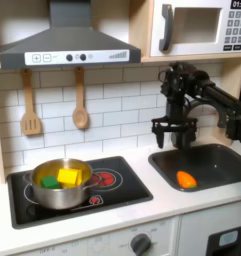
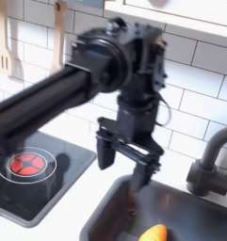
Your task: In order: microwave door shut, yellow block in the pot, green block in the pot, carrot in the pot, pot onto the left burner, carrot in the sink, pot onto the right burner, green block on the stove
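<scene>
Nearest the camera in the first exterior view is the pale counter [image 1: 187,215] edge with a round knob below it, and just behind that sits the pot [image 1: 60,183] on the stove [image 1: 117,190], over the burner at the first exterior view's left, with the yellow block [image 1: 69,177] and the green block [image 1: 49,181] lying inside it. The carrot [image 1: 186,180] rests on the floor of the sink [image 1: 227,165], so I judge the drop is made and the next job is sliding the pot across to the other burner. My fingers [image 2: 130,168] hang spread and empty above the sink, pointing straight down, clear of the carrot, which is where a release over the basin would leave them. The microwave door [image 1: 197,26] at top right looks shut flush with its frame. In the second exterior view the carrot [image 2: 154,232] is cut off by the bottom edge, the faucet [image 2: 211,165] is cropped at the second exterior view's right, and one red burner ring is visible on the stove [image 2: 72,160]. The green block is partly hidden behind the pot's rim, so I cannot tell how it lies.
</scene>
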`<act>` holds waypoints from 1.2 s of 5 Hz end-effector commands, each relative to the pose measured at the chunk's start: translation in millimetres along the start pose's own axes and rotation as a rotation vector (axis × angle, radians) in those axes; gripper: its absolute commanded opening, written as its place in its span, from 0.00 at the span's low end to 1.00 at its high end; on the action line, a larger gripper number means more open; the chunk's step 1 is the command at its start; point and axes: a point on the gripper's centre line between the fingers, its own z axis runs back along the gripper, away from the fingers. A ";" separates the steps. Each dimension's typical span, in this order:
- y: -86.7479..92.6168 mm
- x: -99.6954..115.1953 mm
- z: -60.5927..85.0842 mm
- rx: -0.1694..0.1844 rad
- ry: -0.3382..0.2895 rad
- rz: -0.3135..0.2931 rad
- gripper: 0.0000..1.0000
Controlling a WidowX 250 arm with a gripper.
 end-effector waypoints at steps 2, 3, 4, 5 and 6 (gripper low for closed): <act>91.3 -37.5 25.9 0.071 -0.010 0.227 1.00; 122.0 -56.3 29.5 0.093 -0.001 0.302 1.00; 135.4 -61.7 31.8 0.109 0.000 0.323 1.00; 155.2 -70.4 36.0 0.133 -0.008 0.347 1.00; 170.7 -73.8 30.7 0.134 0.007 0.367 1.00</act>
